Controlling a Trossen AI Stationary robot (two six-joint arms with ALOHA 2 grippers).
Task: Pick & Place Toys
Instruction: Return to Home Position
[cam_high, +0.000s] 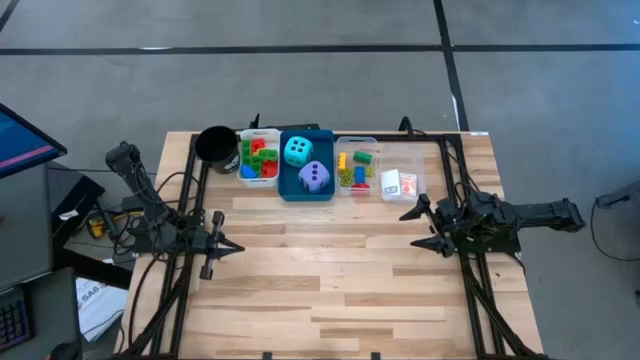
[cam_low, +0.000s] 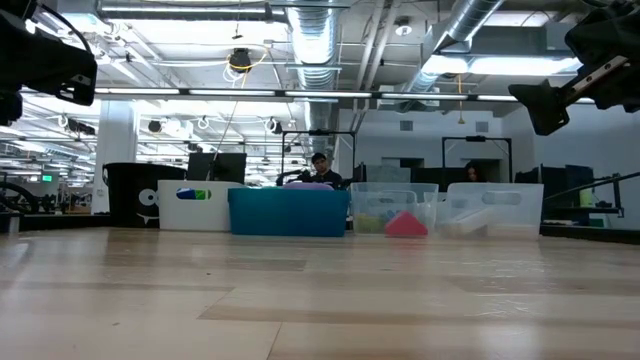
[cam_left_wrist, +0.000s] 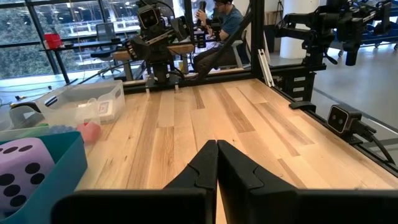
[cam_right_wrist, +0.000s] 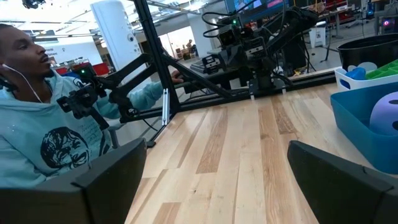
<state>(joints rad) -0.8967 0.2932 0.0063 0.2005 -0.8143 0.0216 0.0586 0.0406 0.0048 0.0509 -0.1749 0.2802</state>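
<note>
High view: purple die (cam_high: 314, 177) sits in blue tray (cam_high: 283, 190), other toys (cam_high: 262, 158) binned beside it; left hand (cam_high: 232, 246) pinched together, right hand (cam_high: 410, 228) spread wide, both empty, well apart from it.

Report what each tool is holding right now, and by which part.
Nothing is held. The left tool is shut on nothing; the right tool is open and empty. Both hover over the table.
</note>
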